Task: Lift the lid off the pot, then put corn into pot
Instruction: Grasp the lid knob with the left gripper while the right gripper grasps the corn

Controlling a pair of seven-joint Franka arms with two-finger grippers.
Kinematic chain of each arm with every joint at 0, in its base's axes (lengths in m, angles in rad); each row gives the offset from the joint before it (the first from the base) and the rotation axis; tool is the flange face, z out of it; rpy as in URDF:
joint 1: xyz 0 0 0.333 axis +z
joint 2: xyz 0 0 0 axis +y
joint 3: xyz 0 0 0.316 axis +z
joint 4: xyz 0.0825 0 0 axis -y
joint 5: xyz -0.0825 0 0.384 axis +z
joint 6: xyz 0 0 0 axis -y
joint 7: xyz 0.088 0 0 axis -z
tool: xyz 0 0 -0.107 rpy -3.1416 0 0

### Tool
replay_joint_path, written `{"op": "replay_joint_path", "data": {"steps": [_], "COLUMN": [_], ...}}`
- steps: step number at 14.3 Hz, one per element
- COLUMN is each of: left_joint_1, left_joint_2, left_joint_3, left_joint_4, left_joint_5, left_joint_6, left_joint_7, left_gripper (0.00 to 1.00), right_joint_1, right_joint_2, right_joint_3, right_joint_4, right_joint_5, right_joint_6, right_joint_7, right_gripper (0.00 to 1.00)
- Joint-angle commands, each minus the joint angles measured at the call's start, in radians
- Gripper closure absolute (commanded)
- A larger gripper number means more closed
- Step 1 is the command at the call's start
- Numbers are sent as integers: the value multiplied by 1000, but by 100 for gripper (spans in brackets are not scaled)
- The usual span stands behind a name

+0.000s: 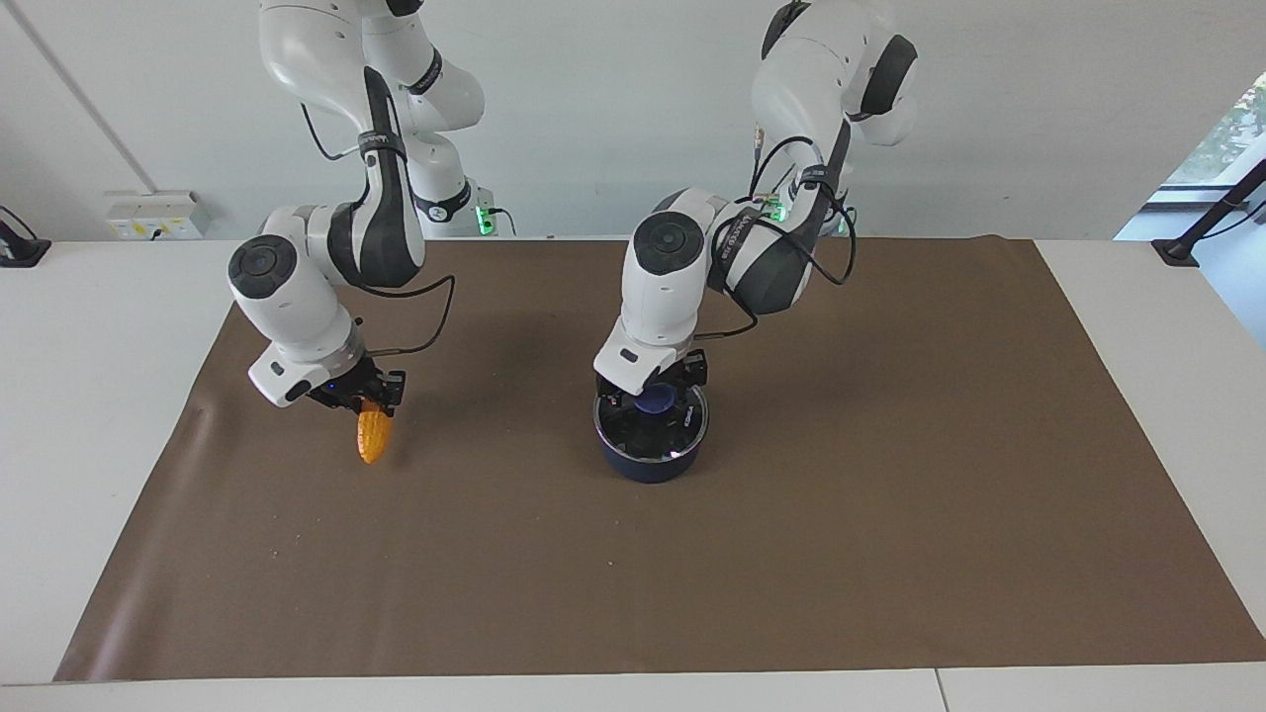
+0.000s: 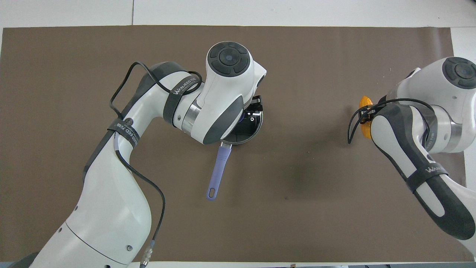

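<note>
1. Corn (image 1: 374,436) hangs pinched in my right gripper (image 1: 368,400), fingers closed on its upper end, over the brown mat (image 1: 890,514) toward the right arm's end of the table.
2. My left gripper (image 1: 653,394) is down at the lid's blue knob (image 1: 655,400); whether its fingers have clamped I cannot tell.
3. Lid (image 1: 673,433) sits on the pot (image 1: 648,465) mid-mat, the pot's handle (image 2: 218,172) pointing toward the robots.

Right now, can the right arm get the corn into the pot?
Probably not yet. The right claw grips the corn toward its own end of the table, but the lid sits on the pot, with the left claw down at its blue knob.
</note>
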Motion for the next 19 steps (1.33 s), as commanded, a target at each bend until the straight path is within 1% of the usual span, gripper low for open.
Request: {"op": "replay_joint_path", "data": {"steps": [1,3,7,8,9,11,12,13,15,19], "left_joint_1": [-3,0,0,0,0,0,-1,-1,0,8], "left_joint_2": [-79,-88,-95,-95,-96,-104,-110,-113,-116,-153], "left_joint_3": [6,6,7,7,7,6,7,7,6,7], "left_joint_4": [-113,-122,-124,-128,-136,-159,-170,-177,-177,-174], "left_joint_5": [11,9,-3,-3,-3,-3,-3,-3,-3,-15], "left_joint_6": [47,50,53,58,67,94,105,108,110,98], "left_joint_7": [-10,-10,-18,-18,-22,-33,-33,-33,-32,-30], "left_gripper": [13,21,32,33,35,46,54,67,100,100], "right_joint_1": [-5,-5,4,4,4,4,4,4,4,6], "right_joint_2": [9,9,9,7,7,7,7,7,7,4], "right_joint_3": [4,4,4,4,4,4,4,4,4,6], "right_joint_4": [21,21,21,21,21,21,21,21,21,22], "right_joint_5": [11,12,12,12,11,11,12,11,12,11], "right_joint_6": [-25,-25,-28,-28,-28,-26,-26,-26,-28,-28], "right_joint_7": [10,10,31,33,33,33,33,33,33,34], "right_gripper": [100,100,100,100,100,100,100,100,100,100]}}
